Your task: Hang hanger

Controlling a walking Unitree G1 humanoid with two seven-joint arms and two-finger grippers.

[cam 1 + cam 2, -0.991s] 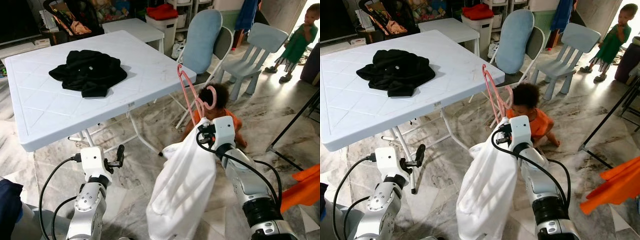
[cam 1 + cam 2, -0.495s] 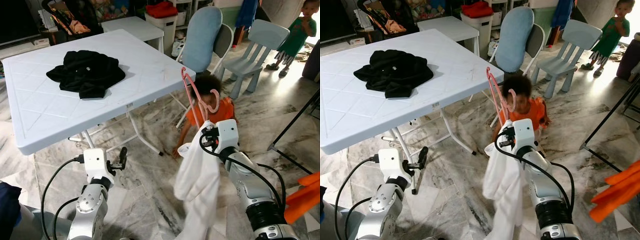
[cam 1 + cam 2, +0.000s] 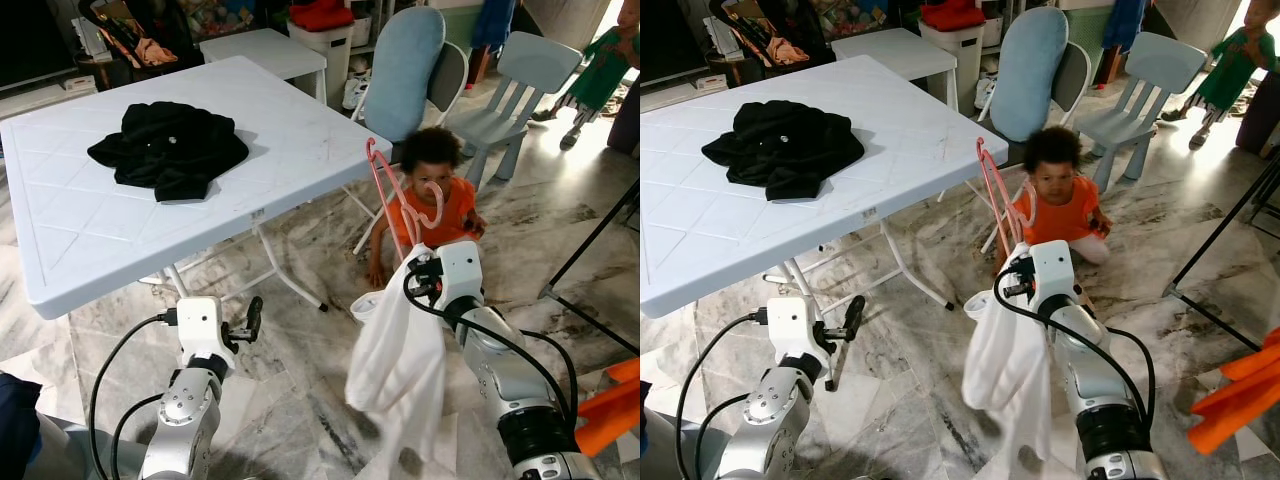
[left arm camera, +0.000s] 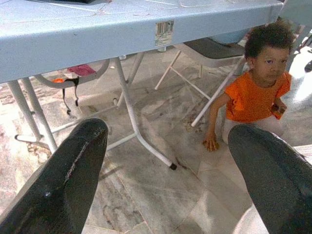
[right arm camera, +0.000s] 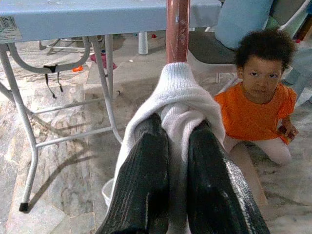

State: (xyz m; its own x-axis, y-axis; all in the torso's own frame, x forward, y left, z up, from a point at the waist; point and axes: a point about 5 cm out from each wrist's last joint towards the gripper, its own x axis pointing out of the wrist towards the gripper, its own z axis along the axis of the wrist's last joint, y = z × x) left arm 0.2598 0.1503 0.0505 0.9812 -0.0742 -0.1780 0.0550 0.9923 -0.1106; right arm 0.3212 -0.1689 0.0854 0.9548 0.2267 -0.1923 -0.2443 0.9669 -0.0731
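The room has a grey marble floor (image 3: 300, 400) with veins. A big white folding counter (image 3: 60, 240) stands ahead of the left jaws, and a black garment (image 3: 165, 150) lies crumpled on its top. Beyond the right jaws a small child (image 3: 432, 205) in an orange shirt sits on the floor, beside the counter's legs. Behind the child stand a folding chair with a pale blue cushion (image 3: 405, 65) and a little blue plastic chair (image 3: 520, 85). Another person in green (image 3: 605, 75) stands far behind. The right gripper (image 5: 178, 161) is clenched on a white garment (image 3: 1005, 370), which hangs down below the jaws. The pink hanger (image 3: 395, 195) rises straight above the jaws, out of the cloth, with its hook before the child. The left gripper (image 4: 168, 161) is held low, jaws released and well apart.
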